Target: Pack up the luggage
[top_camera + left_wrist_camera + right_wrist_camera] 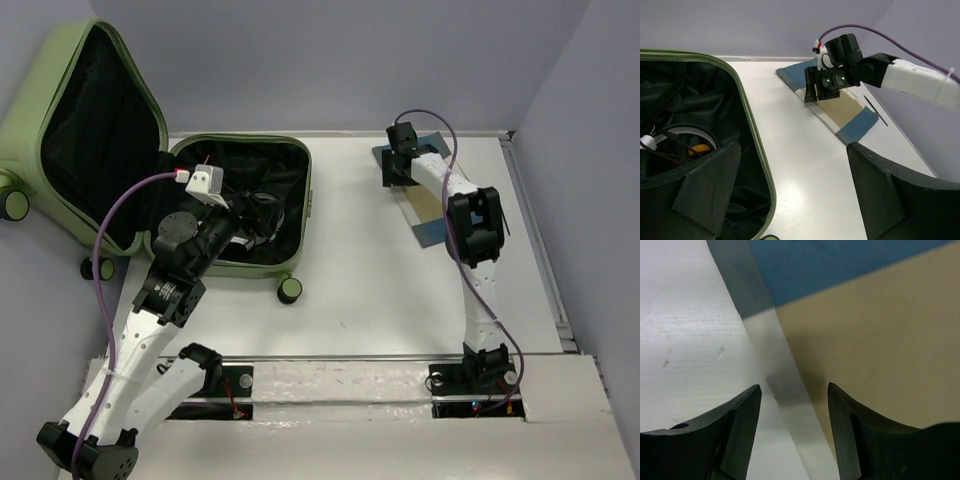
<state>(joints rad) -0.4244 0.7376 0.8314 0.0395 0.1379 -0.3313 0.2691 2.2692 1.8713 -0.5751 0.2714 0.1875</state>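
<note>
Top external view: the luggage sits wide open in the upper left of the frame. Its lid is propped against the wall and its base lies flat on the table, black lining facing up for loading.
Left gripper: it's high over the open base. From the left wrist view its fingers are spread wide with nothing between them, waiting by the drop spot, I'd say.
Inside the base: a white round item with an orange bit and some thin cords, too dark to name better.
Right gripper: it reaches to the upper right of the frame, down onto the folded blue-and-tan cloth.
Right wrist view: fingers are parted and straddle the cloth's pale edge strip, one over bare table, the other over tan fabric. That looks like a set-up to pinch the edge.
Step in hand: picking up the cloth, with nothing gripped yet.
Watch for: the fold is thin and flat, so the fingers must get under the edge or they'll close on air.
</note>
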